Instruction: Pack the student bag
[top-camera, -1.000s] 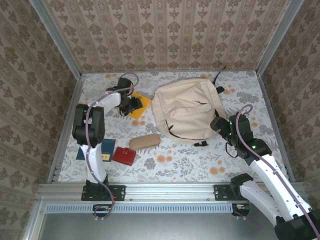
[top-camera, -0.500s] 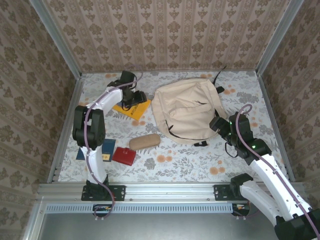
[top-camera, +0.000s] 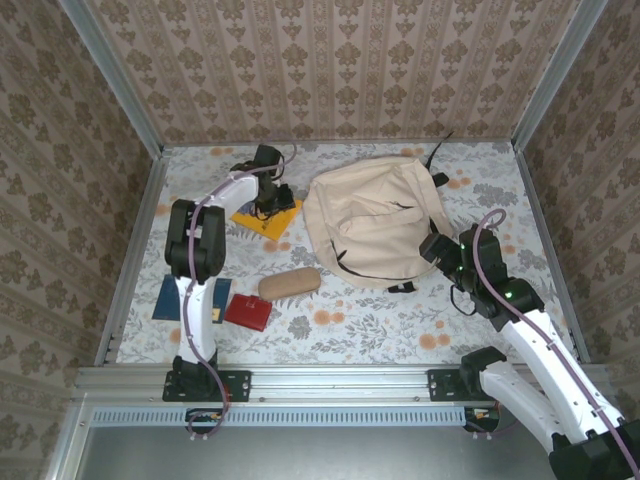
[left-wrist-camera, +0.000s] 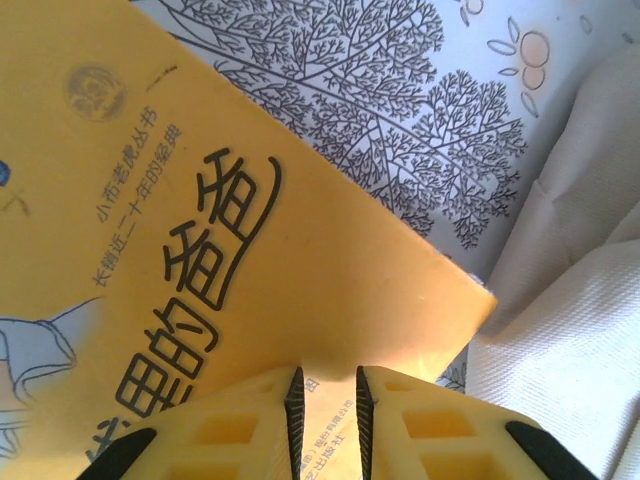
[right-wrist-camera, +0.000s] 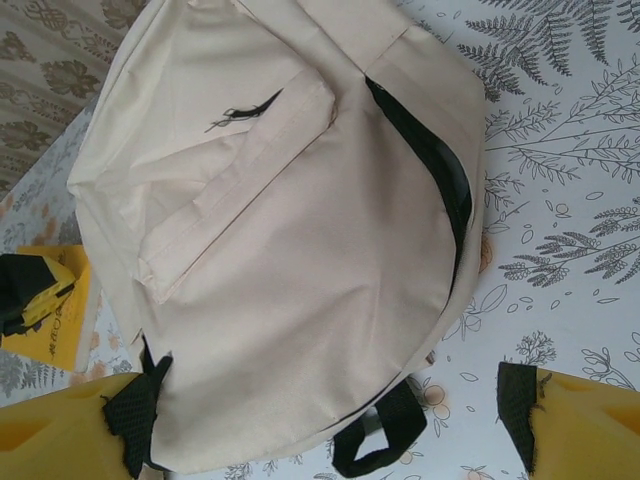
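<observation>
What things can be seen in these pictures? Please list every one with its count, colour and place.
student bag: one, beige, back centre-right of the table, zipper partly open on a dark inside
yellow book: one, yellow, back left, beside the bag
pouch: one, tan, nearer than the book
wallet: one, red, near left
blue booklet: dark blue, left of the wallet, partly behind the left arm; count unclear
table: one, floral cover
left fingers: two, yellow, nearly shut, over the book's cover
right fingers: two, yellow, wide apart, at the bag's near right edge
</observation>
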